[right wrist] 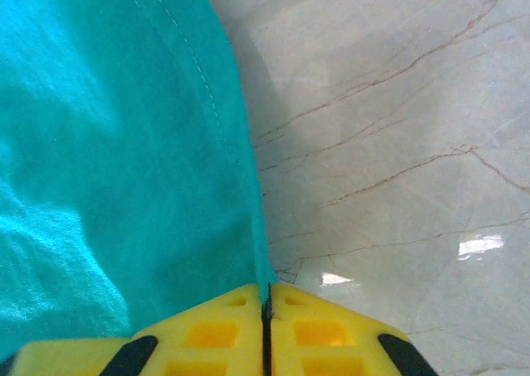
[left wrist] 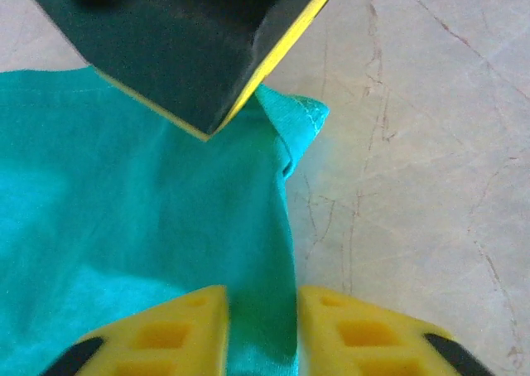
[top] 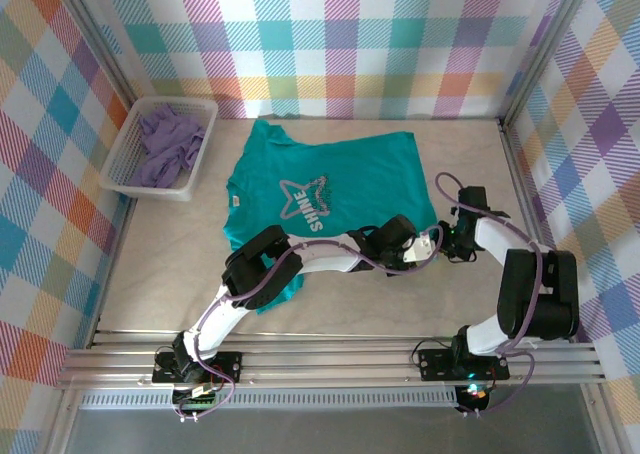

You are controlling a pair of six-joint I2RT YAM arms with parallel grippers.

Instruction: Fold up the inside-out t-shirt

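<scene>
The inside-out t-shirt (top: 300, 179) lies spread flat on the table, teal, with a pale star graphic (top: 303, 200) and a small white patch (top: 235, 202) at the collar. My left arm reaches across it to its right-hand edge. There my left gripper (top: 408, 240) (left wrist: 263, 326) has its yellow fingers a narrow gap apart, astride the teal fabric (left wrist: 124, 210). My right gripper (top: 443, 242) (right wrist: 267, 297) is shut on the shirt's stitched edge (right wrist: 240, 169), close beside the left one. Its dark, yellow-rimmed body (left wrist: 190, 45) sits over a folded shirt corner (left wrist: 298, 119).
A white basket (top: 118, 169) holding a lavender garment (top: 165, 144) stands at the back left. Bare marbled tabletop (top: 470, 164) lies right of the shirt, up to the metal frame rail (top: 520, 174). Checked walls close off the back and sides.
</scene>
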